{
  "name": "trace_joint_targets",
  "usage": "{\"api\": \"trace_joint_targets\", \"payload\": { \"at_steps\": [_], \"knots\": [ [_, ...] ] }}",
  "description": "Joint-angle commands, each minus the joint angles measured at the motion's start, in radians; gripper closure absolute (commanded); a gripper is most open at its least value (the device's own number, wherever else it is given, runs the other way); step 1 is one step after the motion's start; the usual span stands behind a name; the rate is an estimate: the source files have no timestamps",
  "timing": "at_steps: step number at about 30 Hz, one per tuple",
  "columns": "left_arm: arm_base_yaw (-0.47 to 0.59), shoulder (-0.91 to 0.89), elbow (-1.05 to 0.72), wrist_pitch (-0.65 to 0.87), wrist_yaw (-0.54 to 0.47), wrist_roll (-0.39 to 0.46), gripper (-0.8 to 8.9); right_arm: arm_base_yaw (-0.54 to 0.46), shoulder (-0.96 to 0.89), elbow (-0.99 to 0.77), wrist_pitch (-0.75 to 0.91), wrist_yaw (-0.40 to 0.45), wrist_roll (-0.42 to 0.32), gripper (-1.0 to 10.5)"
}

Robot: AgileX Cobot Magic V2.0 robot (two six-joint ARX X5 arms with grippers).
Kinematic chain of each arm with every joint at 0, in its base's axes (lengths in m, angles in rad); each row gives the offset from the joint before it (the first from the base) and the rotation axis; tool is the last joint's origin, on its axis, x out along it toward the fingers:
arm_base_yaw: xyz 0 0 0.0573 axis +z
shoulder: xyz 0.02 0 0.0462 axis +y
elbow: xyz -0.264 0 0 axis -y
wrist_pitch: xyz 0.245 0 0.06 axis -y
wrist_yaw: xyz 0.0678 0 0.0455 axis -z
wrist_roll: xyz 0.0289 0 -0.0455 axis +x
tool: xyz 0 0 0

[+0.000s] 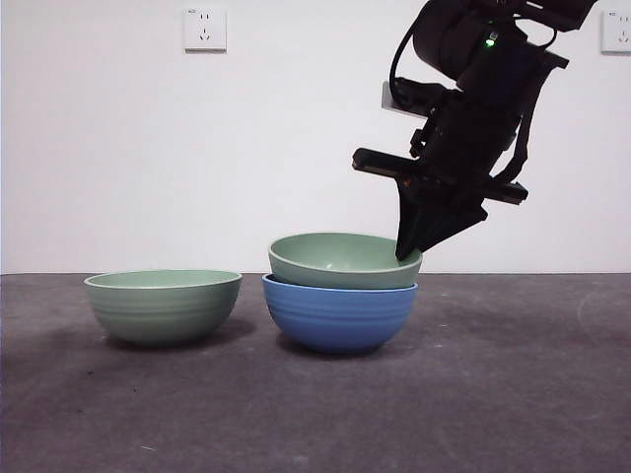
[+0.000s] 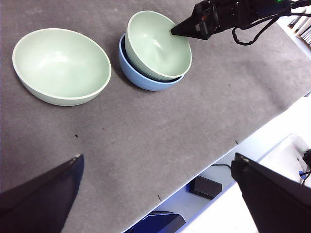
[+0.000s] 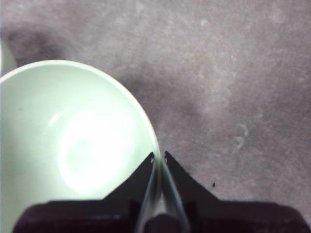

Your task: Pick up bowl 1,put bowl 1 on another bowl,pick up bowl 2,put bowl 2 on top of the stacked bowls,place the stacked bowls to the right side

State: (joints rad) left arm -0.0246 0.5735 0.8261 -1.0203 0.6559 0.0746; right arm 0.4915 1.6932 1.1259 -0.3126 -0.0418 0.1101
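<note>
bowl 1 (image 1: 343, 258), a pale green ribbed bowl, sits tilted inside the blue bowl (image 1: 339, 315) at table centre in the front view. the right gripper (image 1: 412, 251) comes down from the upper right and meets its rim. bowl 2 (image 1: 164, 304), also pale green, stands apart on the grey table (image 1: 513, 394). two wall sockets (image 1: 204, 29) show no readable writing.

left wrist view: the left gripper (image 2: 158, 194) waits well clear, jaws wide apart, holding nothing.

right wrist view: the right jaws are closed onto the rim of bowl 1 (image 3: 73, 145), one inside, one outside.

judgement: step two is ending. the next move calls for releasing the rim so that bowl 1 settles level, then lifting clear.
</note>
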Motion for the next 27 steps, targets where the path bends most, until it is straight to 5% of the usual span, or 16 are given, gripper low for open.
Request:
{"api": "trace_joint_targets", "payload": {
  "at_steps": [1, 5, 11, 27],
  "knots": [
    [-0.003, -0.001, 0.000, 0.002, -0.002, -0.003, 2.47, 0.003, 0.023, 0.001, 0.010, -0.007, 0.013, 9.6],
    [-0.003, 0.011, 0.000, 0.002, -0.002, -0.003, 2.47, 0.010, 0.026, 0.001, 0.011, -0.013, 0.013, 9.2],
    [-0.003, 0.057, 0.000, 0.022, -0.005, -0.003, 2.47, 0.025, 0.026, 0.001, 0.003, -0.039, 0.013, 6.8],
    [-0.034, 0.385, 0.000, 0.373, -0.193, -0.110, 2.49, 0.012, -0.331, 0.010, -0.190, -0.027, 0.004, 6.9]
  ]
}}
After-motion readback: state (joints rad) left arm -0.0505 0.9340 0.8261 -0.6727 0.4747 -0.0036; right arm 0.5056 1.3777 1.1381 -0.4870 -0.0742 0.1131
